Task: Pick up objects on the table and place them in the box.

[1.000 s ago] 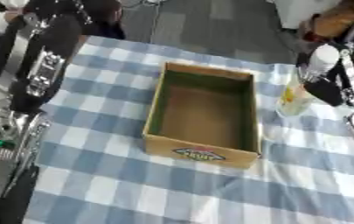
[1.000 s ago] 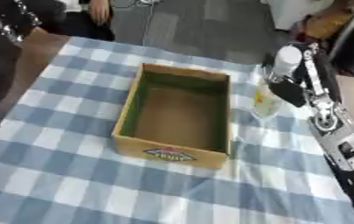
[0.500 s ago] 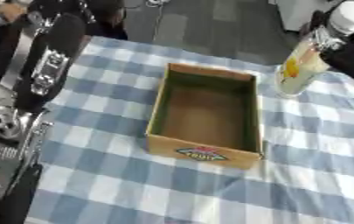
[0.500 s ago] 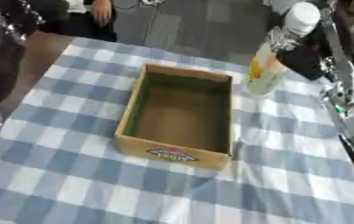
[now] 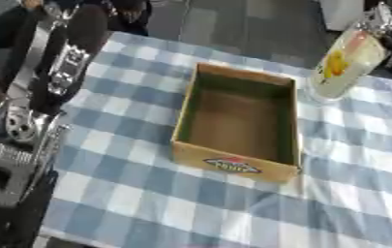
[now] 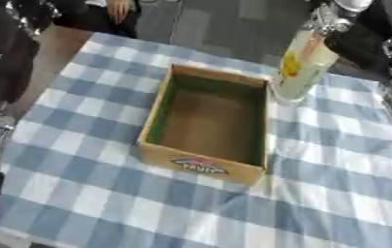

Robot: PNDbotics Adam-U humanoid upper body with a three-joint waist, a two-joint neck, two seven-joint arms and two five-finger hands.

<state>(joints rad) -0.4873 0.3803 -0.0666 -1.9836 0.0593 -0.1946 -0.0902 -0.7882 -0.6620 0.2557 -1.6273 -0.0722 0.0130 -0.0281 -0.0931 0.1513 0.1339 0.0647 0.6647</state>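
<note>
- While the left arm (image 5: 51,77) hangs over the tabletop's left edge, its hand is only partly visible, so finger state: cannot tell.
- Tabletop (image 5: 140,193): blue-and-white checked cloth.
- Box (image 5: 238,121): open cardboard, roughly centre, nothing visible inside, printed label on its near wall.
- Bottle (image 6: 300,63): clear with yellowish contents and a yellow mark on its side, tilted, lower end just beside the box's far right corner, outside the box. It does not touch the cloth.
- Right hand (image 6: 351,41): black, at the upper right, fingers wrapped around the bottle's upper part.
</note>
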